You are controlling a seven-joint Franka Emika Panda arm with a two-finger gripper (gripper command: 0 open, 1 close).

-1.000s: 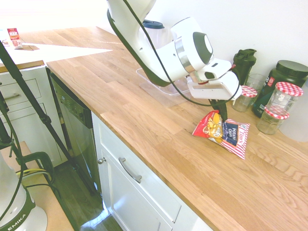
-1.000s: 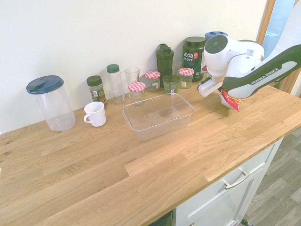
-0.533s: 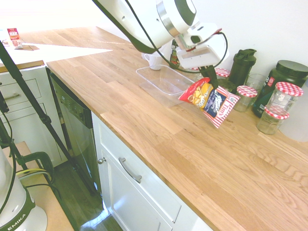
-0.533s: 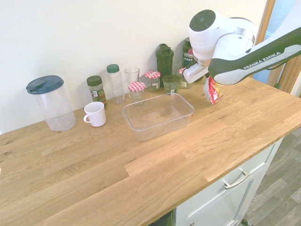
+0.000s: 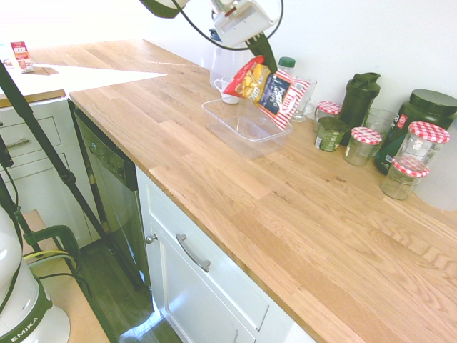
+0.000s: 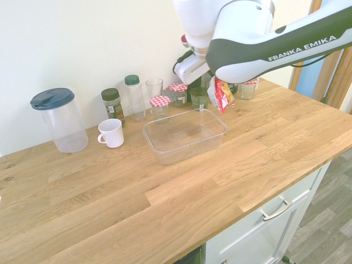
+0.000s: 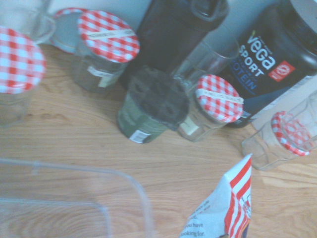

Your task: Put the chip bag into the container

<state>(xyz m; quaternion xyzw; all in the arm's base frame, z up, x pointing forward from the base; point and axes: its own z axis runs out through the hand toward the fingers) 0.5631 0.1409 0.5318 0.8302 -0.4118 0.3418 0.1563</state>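
The chip bag (image 5: 268,88), red and yellow with a dark blue panel and a striped end, hangs in the air above the far end of the container (image 5: 246,127). My gripper (image 5: 260,50) is shut on the bag's top edge. From the other side the chip bag (image 6: 221,94) dangles beside the right end of the clear container (image 6: 184,135), whose inside holds nothing. The bag's striped corner (image 7: 237,196) shows in the wrist view, with the container's rim (image 7: 133,186) beside it.
Along the wall stand several jars with red-checked lids (image 6: 160,101), a dark shaker bottle (image 5: 359,96), a dark tub (image 5: 420,118), a white mug (image 6: 112,133) and a lidded clear pitcher (image 6: 58,118). The counter edge (image 5: 214,236) drops to cabinets.
My arm has lifted the chip bag off the counter and carried it along the counter to above the container's end.
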